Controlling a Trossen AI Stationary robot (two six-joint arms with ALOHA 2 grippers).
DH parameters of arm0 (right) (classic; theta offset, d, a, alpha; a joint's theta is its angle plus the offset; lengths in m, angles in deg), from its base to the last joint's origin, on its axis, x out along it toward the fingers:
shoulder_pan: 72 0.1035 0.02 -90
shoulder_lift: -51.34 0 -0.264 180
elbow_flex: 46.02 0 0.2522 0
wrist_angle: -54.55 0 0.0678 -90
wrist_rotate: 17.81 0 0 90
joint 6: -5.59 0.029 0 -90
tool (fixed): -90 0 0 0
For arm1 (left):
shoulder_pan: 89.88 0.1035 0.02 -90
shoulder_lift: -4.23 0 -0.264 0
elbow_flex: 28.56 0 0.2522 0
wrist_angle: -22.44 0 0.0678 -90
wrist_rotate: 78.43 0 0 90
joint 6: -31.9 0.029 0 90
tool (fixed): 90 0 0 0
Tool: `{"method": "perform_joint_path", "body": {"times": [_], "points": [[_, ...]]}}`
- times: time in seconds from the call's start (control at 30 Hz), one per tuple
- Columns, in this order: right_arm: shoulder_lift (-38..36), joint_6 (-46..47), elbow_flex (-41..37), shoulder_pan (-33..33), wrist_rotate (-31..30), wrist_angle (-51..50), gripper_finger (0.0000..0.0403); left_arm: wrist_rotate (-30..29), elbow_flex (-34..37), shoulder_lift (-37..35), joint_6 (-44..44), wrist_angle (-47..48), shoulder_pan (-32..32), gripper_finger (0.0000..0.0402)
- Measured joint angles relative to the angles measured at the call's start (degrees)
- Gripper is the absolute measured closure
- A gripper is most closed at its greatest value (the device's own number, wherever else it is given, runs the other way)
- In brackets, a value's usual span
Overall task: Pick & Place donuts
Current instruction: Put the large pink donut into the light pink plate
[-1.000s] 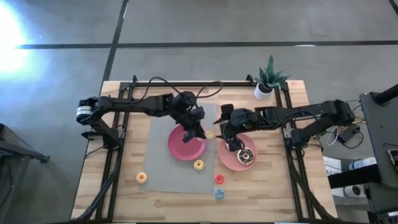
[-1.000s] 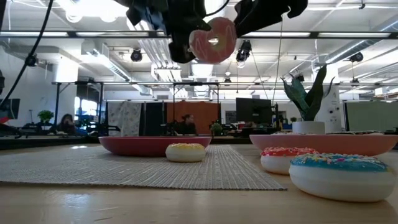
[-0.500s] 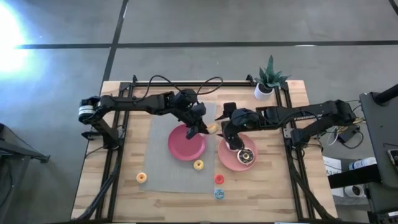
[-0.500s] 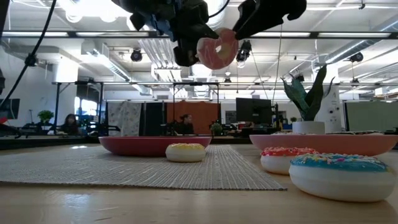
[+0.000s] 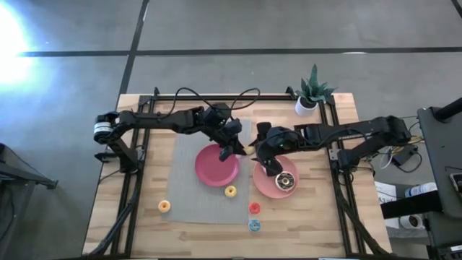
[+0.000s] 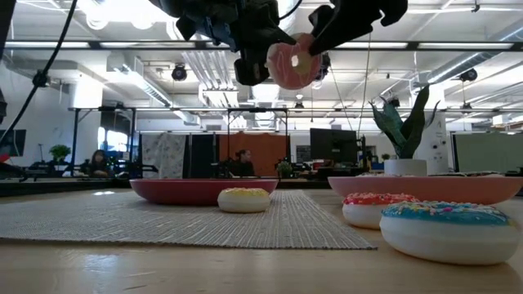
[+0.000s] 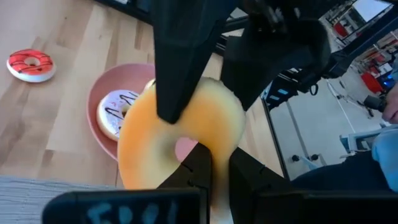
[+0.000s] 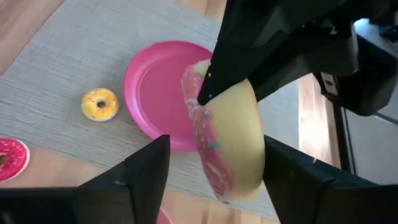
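Observation:
My left gripper (image 5: 234, 149) is shut on a large donut (image 5: 245, 150) with pink-white sprinkled icing and a yellow underside. It holds the donut in the air between the two plates, high in the low view (image 6: 290, 64). My right gripper (image 5: 253, 150) is open. Its two fingers stand on either side of that donut (image 8: 230, 143), close to it; I cannot tell if they touch. A dark-and-white donut (image 5: 286, 180) lies on the lighter plate (image 5: 263, 186). Small yellow (image 5: 230, 191), orange (image 5: 164, 206), red (image 5: 254, 208) and blue (image 5: 254, 224) donuts lie nearer the near edge. My left gripper pinches the donut's rim (image 7: 217, 155) between its two fingers, which come from the table's left, slanting down. The donut stands on edge in the hold, lifted clear of table and plates, with most of the ring reaching out beyond the fingertips.
A deep pink plate (image 5: 213, 173) sits on the grey mat (image 5: 184, 180), below my left gripper. A potted plant (image 5: 312, 92) stands at the far right corner. Black rails run along the table's left, right and far sides.
My left gripper has carried the donut a little toward the table's right, in between my right gripper's open fingers. In the low view the donut has stayed nearly face-on. My left gripper has stayed shut on the donut.

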Motion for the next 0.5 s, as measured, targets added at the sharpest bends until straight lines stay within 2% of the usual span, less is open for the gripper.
{"method": "perform_joint_path", "body": {"times": [0.3, 0.4, 0.5], "points": [[0.90, 1.49, 0.00, 0.07, -0.59, -0.02, 0.0251, 0.31, 0.04, 0.00, -4.08, -0.44, -1.78, 0.0390], [0.90, 3.40, -0.02, 0.04, -0.63, -0.42, 0.0284, -0.81, 0.04, 0.00, -6.88, -0.39, -2.15, 0.0365], [0.90, 6.64, -0.02, -0.02, -0.65, -1.66, 0.0319, -3.13, 0.04, 0.00, -7.73, -0.38, -2.25, 0.0324]]}}
